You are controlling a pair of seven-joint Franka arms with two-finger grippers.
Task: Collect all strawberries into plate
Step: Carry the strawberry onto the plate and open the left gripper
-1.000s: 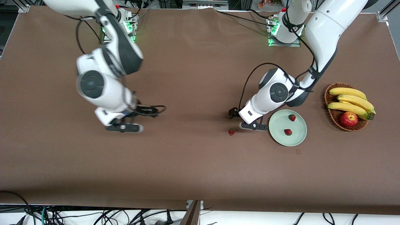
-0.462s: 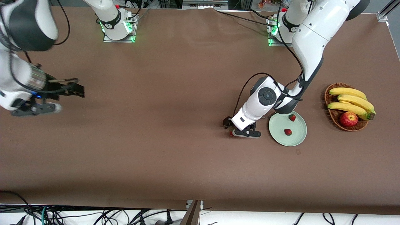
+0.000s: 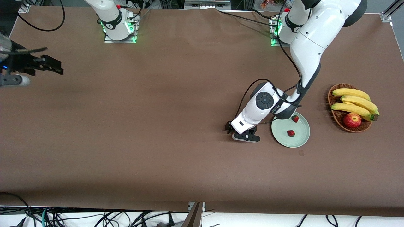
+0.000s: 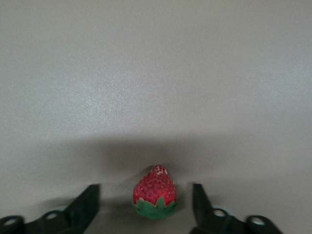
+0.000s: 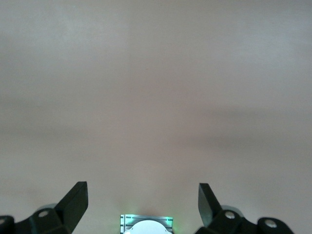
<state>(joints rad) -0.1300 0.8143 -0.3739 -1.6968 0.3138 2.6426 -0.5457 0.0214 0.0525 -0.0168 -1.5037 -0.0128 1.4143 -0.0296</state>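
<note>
The pale green plate (image 3: 299,140) lies on the brown table and holds two strawberries (image 3: 295,119) (image 3: 290,133). My left gripper (image 3: 245,137) is low over the table beside the plate, toward the right arm's end. It hides the third strawberry in the front view. In the left wrist view that strawberry (image 4: 155,192) lies on the table between the fingers of my left gripper (image 4: 145,187), which is open and apart from the berry on both sides. My right gripper (image 3: 14,80) is up over the table's edge at the right arm's end, open and empty (image 5: 141,185).
A wicker basket (image 3: 332,94) with bananas (image 3: 353,101) and a red apple (image 3: 352,120) stands beside the plate toward the left arm's end. The right arm's base (image 5: 146,225) shows between the right gripper's fingers. Cables hang along the table's near edge.
My left gripper has moved over the loose strawberry and now covers it in the front view. My right arm has swung out to the table's edge at its own end.
</note>
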